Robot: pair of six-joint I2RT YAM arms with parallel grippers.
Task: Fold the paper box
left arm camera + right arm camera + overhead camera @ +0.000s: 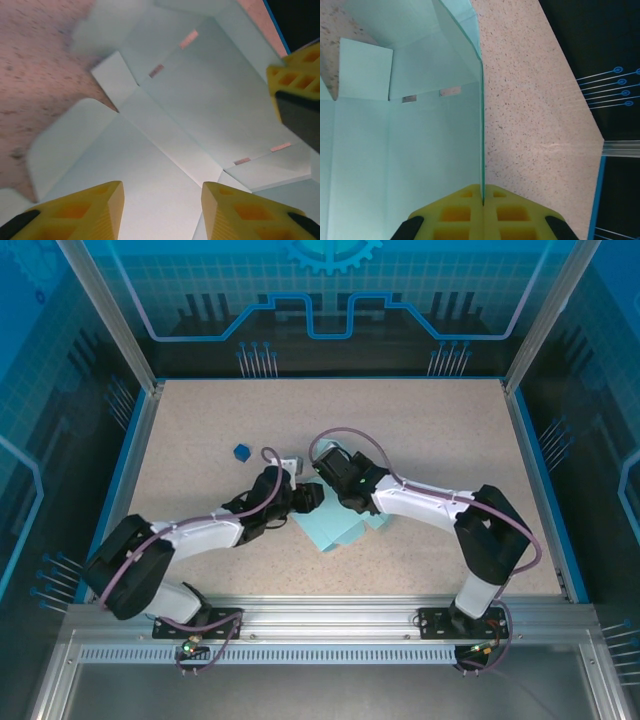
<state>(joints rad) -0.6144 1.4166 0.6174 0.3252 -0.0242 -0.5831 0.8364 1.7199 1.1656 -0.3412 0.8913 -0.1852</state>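
Judging by how the card lies, the folding is only a little past its start. The paper box (335, 532) sits on the table (450, 420), a little nearer than the table's middle. Most of the sheet is spread flat on the table. The left wrist view shows creased panels, rounded flaps and small slots, all of them open.

One panel stands up from the table, roughly upright. The right gripper (482, 192) has its jaws pressed together on that panel's thin edge. The left gripper (162, 195) hangs over a flat panel with its jaws partly apart and nothing between them.

So one wall appears raised and held, and no closed box shape shows anywhere. What is left looks like nearly everything: lifting the other walls along their creases, tucking the flaps into the slots, and shutting the lid. A tiny dark blue object (241, 451) lies farther back and to the left on the table, apart from the card.
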